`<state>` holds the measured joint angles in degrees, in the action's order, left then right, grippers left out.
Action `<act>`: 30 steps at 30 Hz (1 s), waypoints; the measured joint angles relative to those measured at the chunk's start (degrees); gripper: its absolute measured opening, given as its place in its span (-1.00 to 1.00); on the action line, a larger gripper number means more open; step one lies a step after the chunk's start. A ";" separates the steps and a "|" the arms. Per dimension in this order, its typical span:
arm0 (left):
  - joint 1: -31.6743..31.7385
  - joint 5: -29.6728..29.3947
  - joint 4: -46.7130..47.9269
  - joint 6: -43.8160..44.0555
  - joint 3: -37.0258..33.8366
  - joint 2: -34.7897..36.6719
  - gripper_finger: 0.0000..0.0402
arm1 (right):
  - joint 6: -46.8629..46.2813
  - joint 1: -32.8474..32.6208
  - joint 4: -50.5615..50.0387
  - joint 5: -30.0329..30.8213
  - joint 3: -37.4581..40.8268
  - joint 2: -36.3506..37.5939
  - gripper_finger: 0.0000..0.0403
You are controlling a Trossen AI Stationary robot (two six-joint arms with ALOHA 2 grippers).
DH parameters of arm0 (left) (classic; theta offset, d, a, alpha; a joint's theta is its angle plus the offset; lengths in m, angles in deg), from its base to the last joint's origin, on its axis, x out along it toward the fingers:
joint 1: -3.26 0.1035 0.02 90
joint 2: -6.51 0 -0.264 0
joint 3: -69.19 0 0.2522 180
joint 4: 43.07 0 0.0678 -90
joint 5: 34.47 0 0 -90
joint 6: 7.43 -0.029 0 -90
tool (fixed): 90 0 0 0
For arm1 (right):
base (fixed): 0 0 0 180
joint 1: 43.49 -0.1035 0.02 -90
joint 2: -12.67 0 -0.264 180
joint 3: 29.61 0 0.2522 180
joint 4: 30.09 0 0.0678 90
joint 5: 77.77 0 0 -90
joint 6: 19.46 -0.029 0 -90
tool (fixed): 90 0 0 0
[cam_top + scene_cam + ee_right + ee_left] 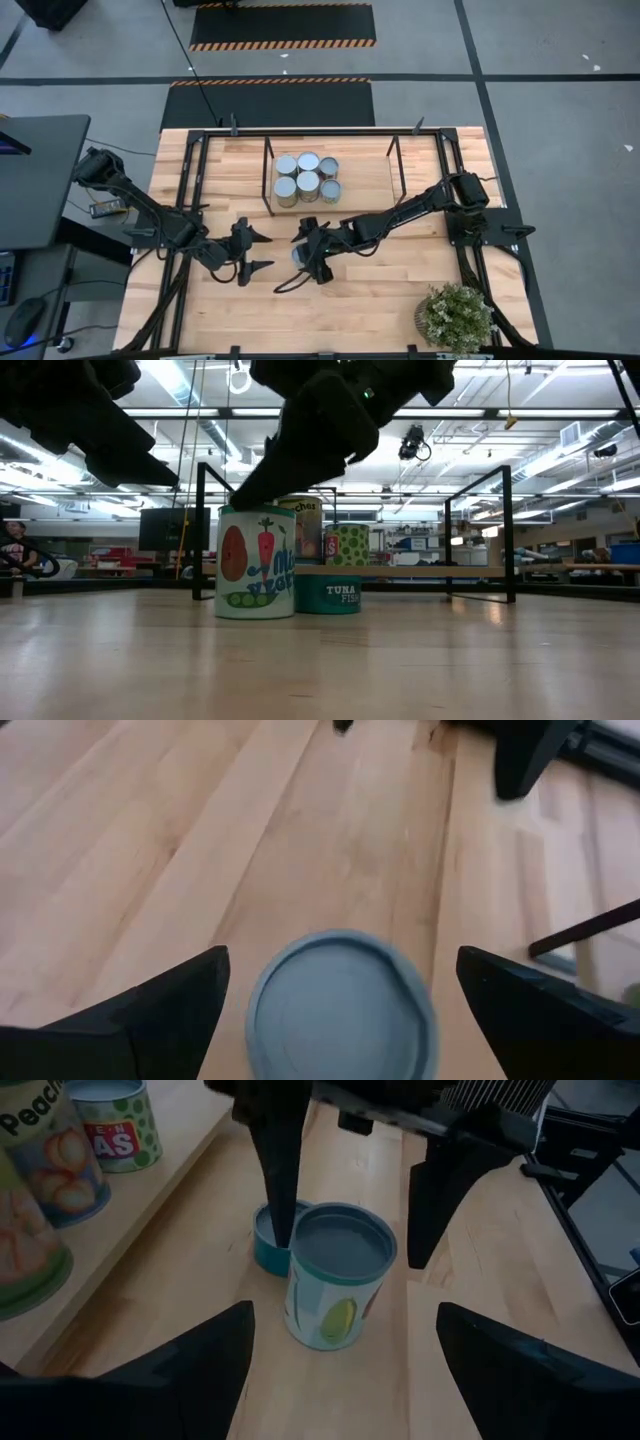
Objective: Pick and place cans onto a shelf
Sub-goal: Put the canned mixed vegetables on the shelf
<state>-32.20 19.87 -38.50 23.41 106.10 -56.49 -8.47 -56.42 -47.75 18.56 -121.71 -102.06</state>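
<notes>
From above, the right gripper (pixel 308 252) hangs over one can (pixel 301 256) on the bare table (pixel 380 290), in front of the shelf (pixel 268 178). Its fingers are spread wide with the can between them, not clamped. The left gripper (pixel 255 250) sits just beside it, jaws open and holding nothing. Six cans (pixel 308 178) stand grouped on the shelf.

At table height, the vegetable-labelled can (pixel 255 563) stands upright under the dark right gripper (pixel 300 450), with a low tuna can (pixel 328 593) just behind it.

The left wrist camera shows that can (pixel 337 1275) between the right gripper's two fingers (pixel 280 1170), apart from both, the tuna can (pixel 266 1245) touching its far side.

The right wrist camera looks down on the can's grey-blue top (pixel 343 1010), centred between its own open fingers (pixel 160 1010), clear of each.
</notes>
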 joint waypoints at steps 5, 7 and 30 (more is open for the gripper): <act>0.00 -0.01 0.02 -0.02 0.00 0.02 0.59 | -0.66 0.37 -0.36 -0.92 0.12 -1.35 0.98; 0.00 -0.02 0.01 -0.03 0.00 0.02 0.59 | -0.53 0.39 -1.07 -0.99 0.18 -1.75 0.97; 0.00 -0.02 -0.04 0.03 0.02 0.02 0.59 | -7.39 -0.83 -14.23 7.73 -1.11 6.82 0.48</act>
<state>-32.20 19.85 -38.54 23.44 106.13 -56.47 -15.87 -57.25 -61.98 26.29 -122.81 -95.24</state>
